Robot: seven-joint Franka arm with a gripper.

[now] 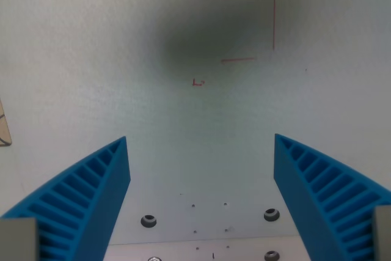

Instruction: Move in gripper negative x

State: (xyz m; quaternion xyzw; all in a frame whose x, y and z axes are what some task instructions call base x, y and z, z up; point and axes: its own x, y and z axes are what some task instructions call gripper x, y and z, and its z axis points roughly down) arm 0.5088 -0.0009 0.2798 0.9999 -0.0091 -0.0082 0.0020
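My gripper [201,142] looks straight down on a pale grey-white table surface [91,59]. Its two blue ribbed fingers [91,194] stand wide apart, one at the wrist view's lower left and one at the lower right, with nothing between them. The gripper is open. A dark soft shadow [214,35] lies on the surface above the fingers.
Thin red lines [273,22] form a partial rectangle on the surface at the upper right, with a small red mark [197,82] below it. A tan edge of some object [3,126] shows at the far left. Screw holes [148,220] sit in a plate near the bottom.
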